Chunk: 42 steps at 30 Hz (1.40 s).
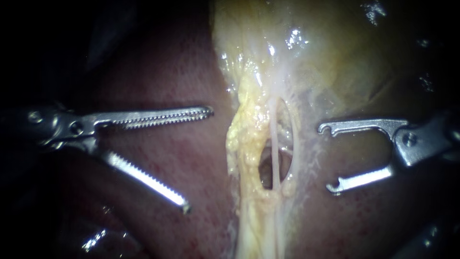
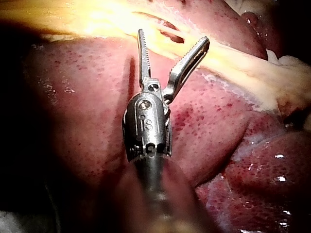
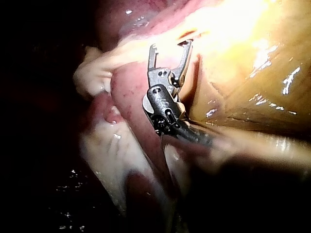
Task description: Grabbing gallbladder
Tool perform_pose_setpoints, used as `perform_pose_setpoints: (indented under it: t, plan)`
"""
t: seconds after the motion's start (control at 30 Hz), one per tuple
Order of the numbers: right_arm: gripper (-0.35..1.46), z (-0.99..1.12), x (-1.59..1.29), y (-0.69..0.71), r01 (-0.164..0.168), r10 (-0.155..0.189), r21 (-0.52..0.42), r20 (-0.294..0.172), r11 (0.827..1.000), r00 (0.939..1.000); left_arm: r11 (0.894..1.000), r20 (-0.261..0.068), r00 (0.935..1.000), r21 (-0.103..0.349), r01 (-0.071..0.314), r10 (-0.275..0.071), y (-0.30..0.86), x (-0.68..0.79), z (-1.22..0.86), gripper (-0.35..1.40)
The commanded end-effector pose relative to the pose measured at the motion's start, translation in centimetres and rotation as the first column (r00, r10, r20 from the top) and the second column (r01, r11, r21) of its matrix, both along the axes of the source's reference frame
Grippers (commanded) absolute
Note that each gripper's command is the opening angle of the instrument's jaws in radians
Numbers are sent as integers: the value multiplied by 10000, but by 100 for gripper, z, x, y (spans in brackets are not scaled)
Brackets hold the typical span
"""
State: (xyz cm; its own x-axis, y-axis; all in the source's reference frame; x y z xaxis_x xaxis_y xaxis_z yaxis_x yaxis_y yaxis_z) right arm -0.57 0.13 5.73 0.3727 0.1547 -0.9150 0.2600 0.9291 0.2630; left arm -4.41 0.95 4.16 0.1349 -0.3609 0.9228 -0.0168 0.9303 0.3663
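Endoscope view showed both instruments short of any hold. The left instrument [image 1: 198,159] came in over the dark red liver [image 1: 167,62], its two toothed jaws spread wide with nothing between them, their tips near the yellow fatty band [image 1: 247,134] but apart from it. The right instrument [image 1: 327,158] lay on the other side of that band, its hooked jaws also wide apart and empty; whether they brushed the tissue under them could not be told.

The gallbladder [image 1: 335,57] was the pale, glistening yellow body filling the upper right. It narrowed downward into the fatty band, where a thin pale tube [image 1: 274,144] crossed a small opening. Neither instrument touched the gallbladder.

The left wrist view agreed: serrated jaws gaping above the liver, the pale band just ahead of them. The right wrist view showed its own jaws parted in front of bright yellow tissue.

By my reading, the step in hand was the approach, with the grab not yet made. The next move would call for one instrument to advance onto the gallbladder wall, take a fold between its jaws and close, keeping clear of the thin tube.
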Motion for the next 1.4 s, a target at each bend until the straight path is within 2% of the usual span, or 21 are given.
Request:
perform_pose_setpoints:
  t: [0.03,0.1,0.2,0.3,0.43,0.53,0.57,0.7,0.87,1.03,1.4]
  plan:
    - [59,0,0,0,-4,4,0,1,10000,10000,10000,15,10000,5,-16,16,0,1,-1,103]
    - [59,0,0,0,-5,5,0,1,10000,10000,9999,-29,10000,120,76,-75,1,2,-3,101]
    - [59,1,0,1,-12,12,0,5,10000,10000,9958,-373,9969,573,720,-699,4,4,-9,98]
    - [59,1,0,1,-13,13,0,5,10000,10000,9894,-545,9932,978,1075,-1025,8,5,-13,91]
    - [59,1,0,1,-13,13,0,5,10000,10000,9757,-1189,9832,1543,1558,-1382,13,2,-15,83]
    - [59,1,-1,1,-12,12,0,4,10000,10000,9693,-1574,9768,1751,1724,-1453,16,-1,-13,73]
    - [59,1,-1,1,-11,11,0,4,10000,10000,9629,-1719,9733,1961,1853,-1523,17,-4,-12,69]
    - [59,1,-1,1,-9,9,0,3,10000,10000,9472,-2129,9624,2351,2181,-1688,20,-12,-10,61]
    - [59,1,-2,1,-8,8,-1,2,10000,10000,9399,-2559,9514,2469,2357,-1714,24,-21,-6,49]
    - [59,1,-2,1,-6,6,-1,1,10000,10000,9261,-2771,9433,2736,2597,-1827,26,-29,0,42]
    - [59,1,-2,1,-3,3,-1,0,10000,10000,9116,-3085,9317,2957,2854,-1916,21,-35,22,34]
